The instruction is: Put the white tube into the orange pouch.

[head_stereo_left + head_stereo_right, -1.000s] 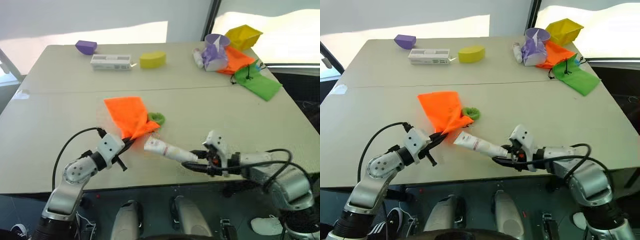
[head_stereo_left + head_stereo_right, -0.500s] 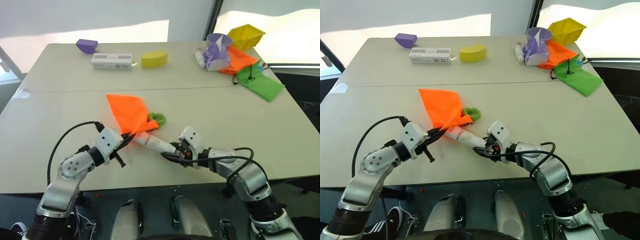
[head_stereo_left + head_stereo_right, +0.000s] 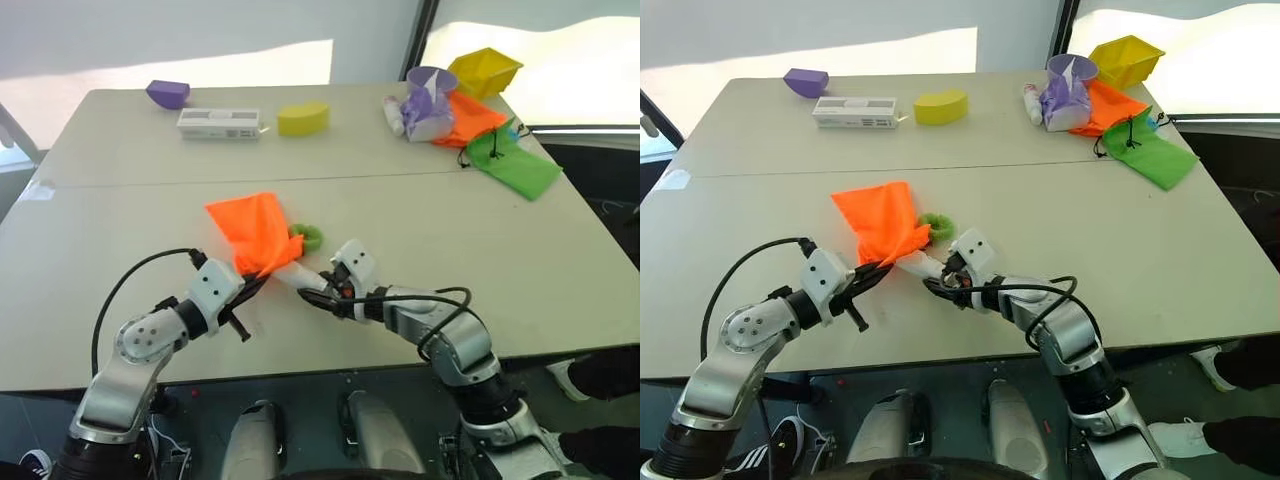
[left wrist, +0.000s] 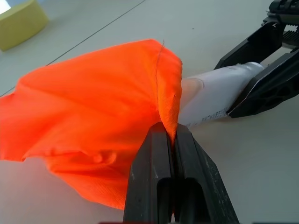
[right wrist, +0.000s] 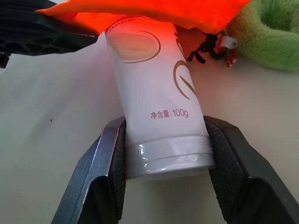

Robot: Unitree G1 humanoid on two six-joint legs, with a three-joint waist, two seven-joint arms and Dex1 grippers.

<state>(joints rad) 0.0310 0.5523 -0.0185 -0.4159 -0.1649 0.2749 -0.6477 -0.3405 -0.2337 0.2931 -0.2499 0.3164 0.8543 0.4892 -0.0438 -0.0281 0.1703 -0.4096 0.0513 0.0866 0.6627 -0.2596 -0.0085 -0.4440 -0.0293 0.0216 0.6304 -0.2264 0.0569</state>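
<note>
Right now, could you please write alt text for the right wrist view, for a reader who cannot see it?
The right tool grips the capped end of the white tube, whose far end goes under the lifted edge of the orange pouch. A fuzzy green ring lies beside the pouch on the pale table.

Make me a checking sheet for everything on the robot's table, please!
Surface: pale beige table, seam line across it.
Job's things: white tube, front end under the mouth of the orange pouch; green ring beside it.
Clutter: purple block, white box, yellow block, yellow bin, purple cup, second orange pouch, green pouch.
Grippers: left tool shut on the pouch's edge; right tool clamping the tube's capped end.
Cables: black cable looping off left arm; more on right arm.
Surroundings: a shoe on the floor.
</note>
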